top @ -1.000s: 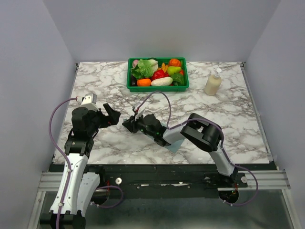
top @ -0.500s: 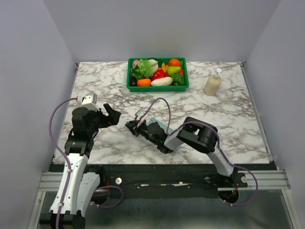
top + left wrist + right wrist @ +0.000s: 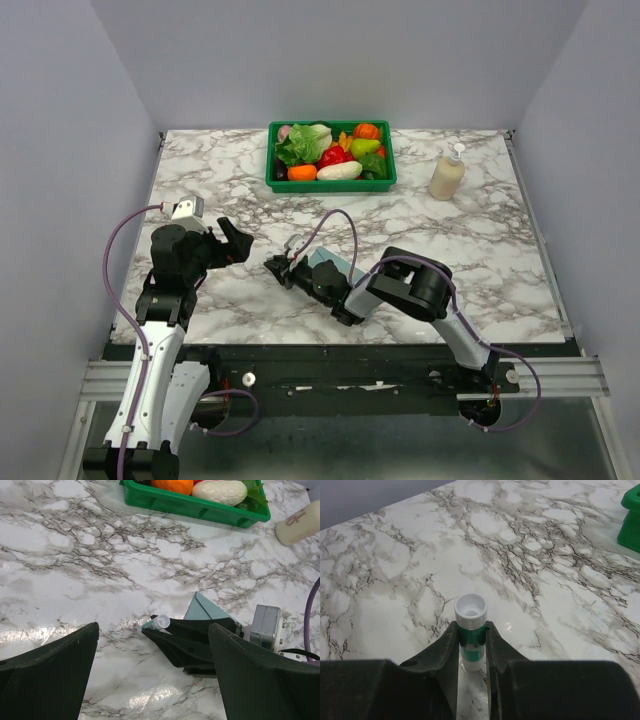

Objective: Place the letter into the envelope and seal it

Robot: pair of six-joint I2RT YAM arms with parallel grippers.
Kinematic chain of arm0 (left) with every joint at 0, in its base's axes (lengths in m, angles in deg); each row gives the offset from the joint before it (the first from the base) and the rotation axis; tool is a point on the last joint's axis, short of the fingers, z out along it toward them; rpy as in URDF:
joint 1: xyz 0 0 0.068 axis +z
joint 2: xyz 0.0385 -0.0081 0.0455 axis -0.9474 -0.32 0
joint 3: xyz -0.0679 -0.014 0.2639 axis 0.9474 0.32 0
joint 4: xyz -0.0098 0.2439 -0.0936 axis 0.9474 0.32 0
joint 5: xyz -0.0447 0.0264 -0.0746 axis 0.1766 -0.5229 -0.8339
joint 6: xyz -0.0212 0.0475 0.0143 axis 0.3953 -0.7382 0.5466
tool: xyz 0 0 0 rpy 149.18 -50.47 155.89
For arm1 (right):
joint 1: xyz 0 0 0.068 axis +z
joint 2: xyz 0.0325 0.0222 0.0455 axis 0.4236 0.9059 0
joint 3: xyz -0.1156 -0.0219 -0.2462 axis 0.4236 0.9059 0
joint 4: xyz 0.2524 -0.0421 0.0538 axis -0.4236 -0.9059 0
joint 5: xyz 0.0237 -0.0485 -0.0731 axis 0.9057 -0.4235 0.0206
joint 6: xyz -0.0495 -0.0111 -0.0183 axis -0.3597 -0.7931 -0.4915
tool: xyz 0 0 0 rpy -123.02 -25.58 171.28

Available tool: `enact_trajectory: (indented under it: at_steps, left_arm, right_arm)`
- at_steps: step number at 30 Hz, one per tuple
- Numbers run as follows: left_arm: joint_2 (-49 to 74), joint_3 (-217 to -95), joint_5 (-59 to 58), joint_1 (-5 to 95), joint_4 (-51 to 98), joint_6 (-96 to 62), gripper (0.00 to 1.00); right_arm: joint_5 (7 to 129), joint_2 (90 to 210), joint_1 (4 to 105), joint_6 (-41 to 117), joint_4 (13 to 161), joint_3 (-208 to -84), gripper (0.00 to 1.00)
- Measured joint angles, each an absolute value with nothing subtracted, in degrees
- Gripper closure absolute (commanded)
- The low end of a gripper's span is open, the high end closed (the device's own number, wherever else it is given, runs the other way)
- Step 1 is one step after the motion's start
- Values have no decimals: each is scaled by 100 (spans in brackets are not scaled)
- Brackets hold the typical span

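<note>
Right gripper (image 3: 471, 639): narrow, clamped on glue stick (image 3: 470, 611), just left of envelope (image 3: 205, 611).
Left gripper (image 3: 236, 242): wide, empty, farther left of envelope.
Letter: unseen; I judged it inside envelope.
Remaining: glue, seal.

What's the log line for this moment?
left gripper: open, empty | right gripper: shut on glue stick | envelope: flat, partly covered | letter: unseen
</note>
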State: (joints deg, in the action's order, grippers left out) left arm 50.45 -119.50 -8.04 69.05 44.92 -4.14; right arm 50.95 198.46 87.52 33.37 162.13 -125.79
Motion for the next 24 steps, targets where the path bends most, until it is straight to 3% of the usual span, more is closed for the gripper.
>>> enact_trajectory:
  at_steps: [14,20,24]
  left_arm:
    - [5039,-11950,-743,6907,4492,-459,1]
    - [5087,-11950,-524,6907,4494,-394,1]
    - [5183,-11950,-358,6907,4494,-162,1]
  right_arm:
    - [5123,19638,8761,3324,15864,-12539,99]
    - [5333,18749,8761,3647,14589,-12489,99]
    - [5348,17492,8765,4172,13658,-12319,99]
